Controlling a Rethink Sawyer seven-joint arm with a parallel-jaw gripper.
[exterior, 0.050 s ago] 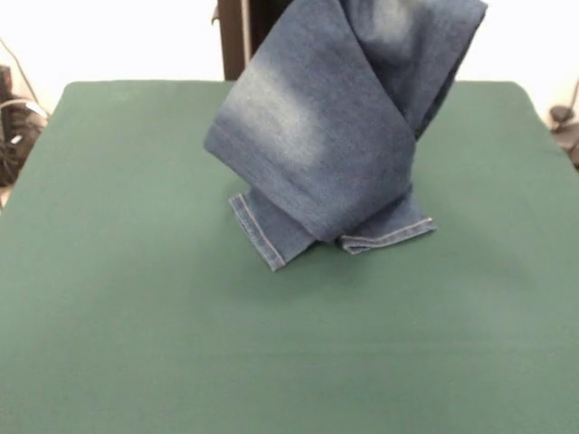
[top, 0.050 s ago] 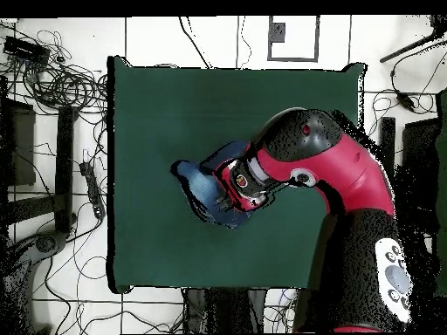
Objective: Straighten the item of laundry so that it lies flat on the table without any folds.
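The jeans hang lifted above the middle of the green surface, only the hems touching, probably so that folds drop out; the claw is closed on them.

The jeans hang in a bunch over the worktop's middle, hems touching it, blocking passage there. In the overhead view the arm spans centre to 4 o'clock. The worktop lies open from 6 through 9 to 1 o'clock.
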